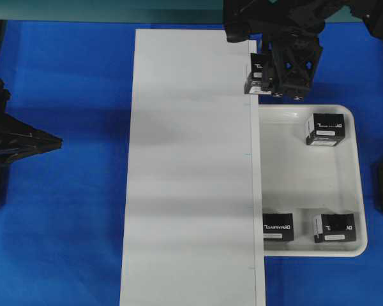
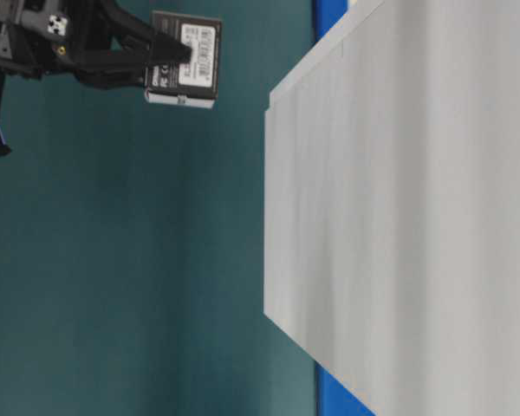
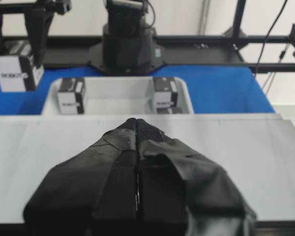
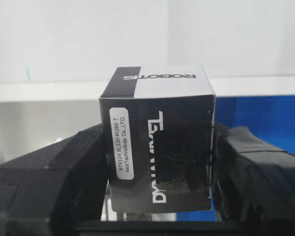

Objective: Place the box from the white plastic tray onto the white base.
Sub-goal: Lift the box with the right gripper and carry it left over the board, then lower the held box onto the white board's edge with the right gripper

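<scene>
Carrying one box (image 1: 258, 76) clear of the tray (image 1: 360, 185), above the far right edge of the base (image 1: 191, 178), presumably to set it down there. Gripping across the box's two opposite sides with the right gripper (image 4: 157, 167), jaws about half apart and pressed against the carton, label strip facing the wrist camera. Leaving three boxes in the tray: one near its far right corner, two along its near edge. Keeping the left gripper (image 3: 137, 129) closed, empty, parked well to the left of the base.
</scene>
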Motion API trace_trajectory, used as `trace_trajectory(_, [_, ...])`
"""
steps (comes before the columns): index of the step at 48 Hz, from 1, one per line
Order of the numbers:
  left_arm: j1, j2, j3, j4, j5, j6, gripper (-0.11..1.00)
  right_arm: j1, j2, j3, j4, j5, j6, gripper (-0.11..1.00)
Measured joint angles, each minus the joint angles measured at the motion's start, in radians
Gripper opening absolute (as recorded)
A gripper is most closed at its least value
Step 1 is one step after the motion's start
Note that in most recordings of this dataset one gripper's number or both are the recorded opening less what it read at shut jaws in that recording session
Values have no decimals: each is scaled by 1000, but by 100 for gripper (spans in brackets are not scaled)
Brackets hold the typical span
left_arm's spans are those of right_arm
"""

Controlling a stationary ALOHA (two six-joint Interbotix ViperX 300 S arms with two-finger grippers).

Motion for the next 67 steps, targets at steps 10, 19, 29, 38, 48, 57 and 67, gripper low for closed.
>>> trace_trajectory(10, [0,0,2,0,0,0,-7,0,41,-9,-2,-29,0,58])
trace_trajectory(19, [0,-2,2,0,0,0,-7,-2,78,-9,-3,-61,0,58])
trace_trajectory(29, [0,-2,0,0,0,0,-7,-2,112,-11,-3,-97,-3,58])
trace_trajectory(38, [0,-3,0,0,0,0,-7,-2,130,-11,-3,-110,-8,58])
trace_trajectory(48, [0,-3,2,0,0,2,-7,-2,141,-11,-3,-120,-6,58])
trace_trajectory(57, [0,-3,0,0,0,0,-7,0,150,-11,-3,-121,-6,58])
trace_trajectory(67, [0,-2,0,0,0,0,-7,12,161,-20,-5,-121,-5,58])
